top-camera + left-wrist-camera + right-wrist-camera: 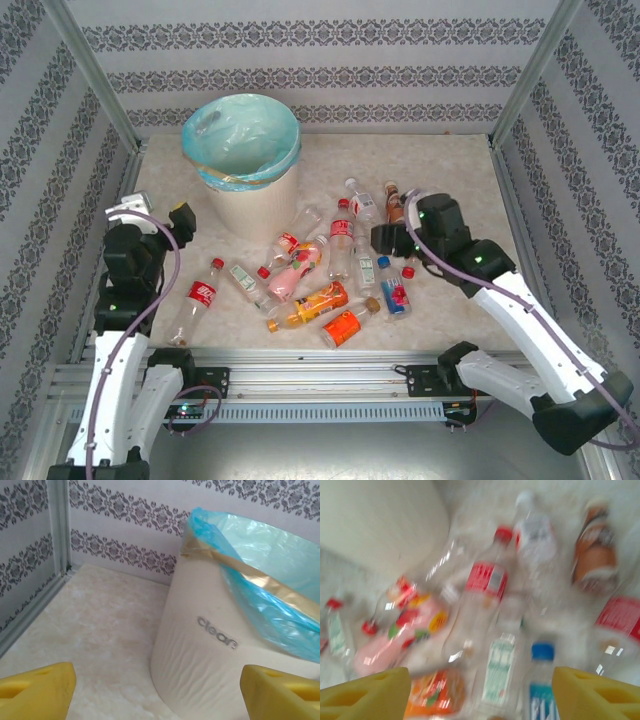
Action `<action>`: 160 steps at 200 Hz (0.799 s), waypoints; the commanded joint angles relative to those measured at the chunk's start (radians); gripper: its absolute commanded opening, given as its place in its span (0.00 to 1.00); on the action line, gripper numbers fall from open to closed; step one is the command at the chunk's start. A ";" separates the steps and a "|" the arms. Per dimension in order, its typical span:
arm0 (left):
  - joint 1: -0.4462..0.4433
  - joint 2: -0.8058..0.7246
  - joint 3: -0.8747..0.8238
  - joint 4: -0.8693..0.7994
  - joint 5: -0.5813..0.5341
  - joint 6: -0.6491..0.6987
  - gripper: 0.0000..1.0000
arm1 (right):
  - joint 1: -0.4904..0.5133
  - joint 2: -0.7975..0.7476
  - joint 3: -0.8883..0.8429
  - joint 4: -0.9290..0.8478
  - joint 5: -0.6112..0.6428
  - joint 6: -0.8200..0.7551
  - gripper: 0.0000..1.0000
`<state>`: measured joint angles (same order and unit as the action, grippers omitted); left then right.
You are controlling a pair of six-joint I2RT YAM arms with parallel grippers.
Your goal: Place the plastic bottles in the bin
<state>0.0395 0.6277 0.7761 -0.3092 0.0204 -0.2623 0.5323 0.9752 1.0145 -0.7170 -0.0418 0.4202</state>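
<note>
Pick-up stage: right tool [480, 690] released, empty, hovers over bottles [330, 270] heaped mid-surface [455, 185]. Left tool [157, 687], likewise released, faces bin [250, 205], far left. Next: descend, clench one bottle.

The cream bin [245, 208], lined blue-green, stands upright at upper left of centre; clear plastic bottles [341, 232] lie scattered just right of it, mid-frame.

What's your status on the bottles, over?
Left gripper open, empty, beside bin. Right gripper open, empty, above bottles. Bottles lie on table, bin upright. Nothing in the way.
</note>
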 commanded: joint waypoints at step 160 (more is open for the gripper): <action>-0.522 0.180 0.522 -0.662 0.057 0.249 0.73 | 0.375 0.000 -0.240 -0.164 0.066 0.834 0.61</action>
<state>-0.3504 0.7807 1.2758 -0.8909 0.1810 -0.0433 0.8997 0.9634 0.8242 -0.9211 0.0368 1.1015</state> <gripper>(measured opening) 0.734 0.602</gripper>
